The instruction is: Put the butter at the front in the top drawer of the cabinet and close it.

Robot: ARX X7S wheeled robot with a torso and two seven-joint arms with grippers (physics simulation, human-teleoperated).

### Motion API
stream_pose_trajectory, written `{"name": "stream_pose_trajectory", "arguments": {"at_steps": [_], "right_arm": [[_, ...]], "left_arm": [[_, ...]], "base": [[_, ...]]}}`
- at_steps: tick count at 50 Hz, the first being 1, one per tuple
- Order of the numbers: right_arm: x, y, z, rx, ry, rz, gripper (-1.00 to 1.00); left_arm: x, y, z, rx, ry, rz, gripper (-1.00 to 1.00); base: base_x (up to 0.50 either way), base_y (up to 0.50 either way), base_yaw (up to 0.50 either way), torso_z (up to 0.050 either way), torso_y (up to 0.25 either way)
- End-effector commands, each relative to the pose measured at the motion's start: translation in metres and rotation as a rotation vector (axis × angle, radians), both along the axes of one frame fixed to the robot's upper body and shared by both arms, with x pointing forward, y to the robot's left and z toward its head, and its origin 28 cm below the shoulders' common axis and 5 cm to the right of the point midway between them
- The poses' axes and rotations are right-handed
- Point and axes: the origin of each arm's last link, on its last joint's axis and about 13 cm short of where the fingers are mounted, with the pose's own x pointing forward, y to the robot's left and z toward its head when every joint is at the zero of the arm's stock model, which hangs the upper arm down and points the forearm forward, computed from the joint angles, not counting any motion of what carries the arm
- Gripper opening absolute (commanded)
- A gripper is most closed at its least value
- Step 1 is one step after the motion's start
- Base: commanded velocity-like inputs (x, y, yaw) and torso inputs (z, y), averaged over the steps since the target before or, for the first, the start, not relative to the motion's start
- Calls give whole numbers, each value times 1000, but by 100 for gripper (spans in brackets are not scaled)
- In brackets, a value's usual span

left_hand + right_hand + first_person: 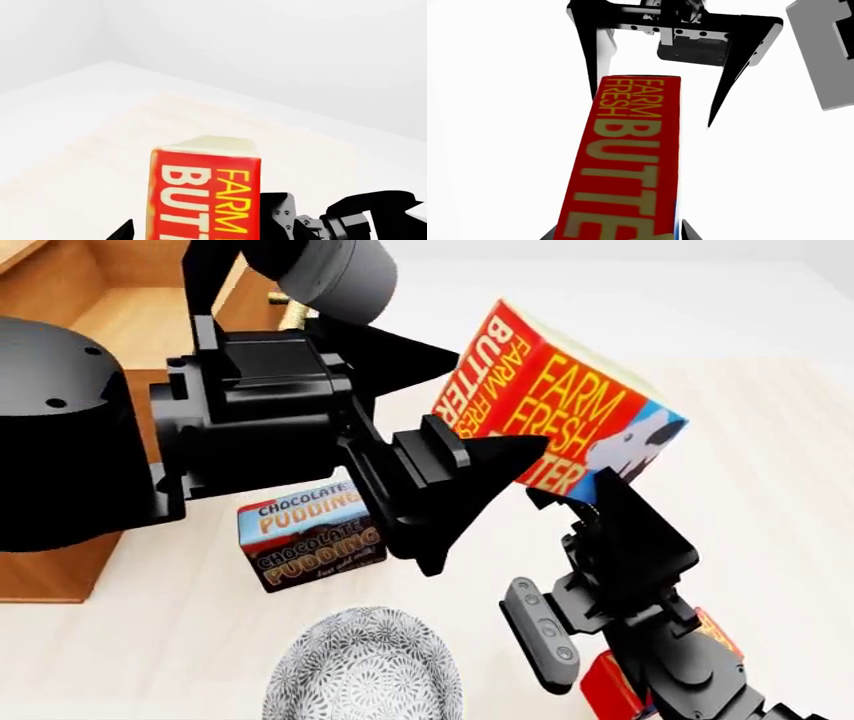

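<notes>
While the butter (561, 410) is off the table, pinched at its lower end by the right gripper (587, 495), with the left gripper (461, 475) gaping just beside it, stowing and closing the open top drawer (134, 315) remain.

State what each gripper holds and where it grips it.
The right gripper holds the butter box by its lower end, lifted. The left gripper is open beside it, holding nothing.

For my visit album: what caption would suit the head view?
One black robot arm holds a red butter box in the air above a chocolate pudding box and patterned bowl, beside a wooden cabinet.
</notes>
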Motion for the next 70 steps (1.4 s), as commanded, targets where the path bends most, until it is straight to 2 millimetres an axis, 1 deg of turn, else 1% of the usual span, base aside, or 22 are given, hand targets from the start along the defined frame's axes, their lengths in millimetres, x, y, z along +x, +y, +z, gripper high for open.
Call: {"name": "stream_pose_trajectory", "arguments": {"at_steps": [1,28,47,48,57,70], "right_arm": [[-8,-6,-14,-31,31,-18,-100],[-8,-7,-17,-25,37,-14,-100],[-10,-5,-19,-24,44,-11,-100],[-10,-5,-19,-23,44,-11,-100],[-9,-5,-22,-21,49,-11,-100],[-8,-4,-22,-24,49,-9,-100]], "left_arm": [[4,-4,-2,6,9,-9,100],[15,-13,-2,11,22,-23,100],[14,-14,-2,11,16,-5,100],[15,-13,-2,12,12,2,-100],[12,-12,-1,14,-14,14,-100],[18,-8,3,-63,8,87,-100]], "base": [[0,-5,-6,0,0],[-1,-2,-3,-1,-2],[0,-2,-2,-2,-4],[0,0,0,0,0],[0,-1,-2,-2,-3],[1,-1,0,-2,-4]]}}
